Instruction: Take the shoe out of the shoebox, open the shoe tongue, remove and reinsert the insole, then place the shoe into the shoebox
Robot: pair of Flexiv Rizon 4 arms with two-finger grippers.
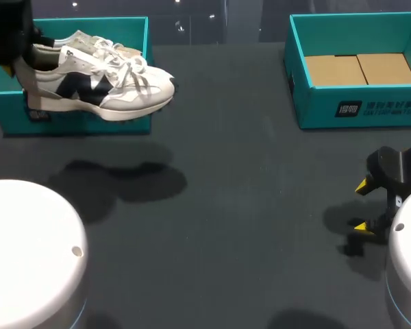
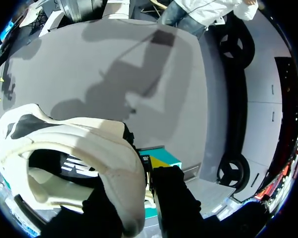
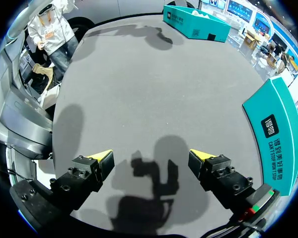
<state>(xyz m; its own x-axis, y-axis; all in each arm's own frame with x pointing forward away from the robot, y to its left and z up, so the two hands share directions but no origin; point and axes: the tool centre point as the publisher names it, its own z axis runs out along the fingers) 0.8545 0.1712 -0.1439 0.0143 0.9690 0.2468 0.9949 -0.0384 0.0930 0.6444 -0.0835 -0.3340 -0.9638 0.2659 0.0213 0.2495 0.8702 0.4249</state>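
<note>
A white sneaker (image 1: pixel 103 86) with dark side markings hangs level above the front of the teal shoebox (image 1: pixel 75 123) at the far left, its toe pointing right. My left gripper (image 1: pixel 26 74) is shut on its heel. In the left wrist view the shoe's heel collar (image 2: pixel 89 148) is pinched between the dark fingers (image 2: pixel 174 193), and the box's teal corner (image 2: pixel 161 158) shows just beyond. A second sneaker (image 1: pixel 99 42) lies inside the box. My right gripper (image 1: pixel 363 205) stands open and empty near the table's right edge; its own view shows the gripper (image 3: pixel 151 158) over bare table.
Another teal box (image 1: pixel 356 110) with brown cardboard inside stands at the back right, seen beside my right gripper as a teal wall (image 3: pixel 278 134). Dark tabletop lies between the two boxes.
</note>
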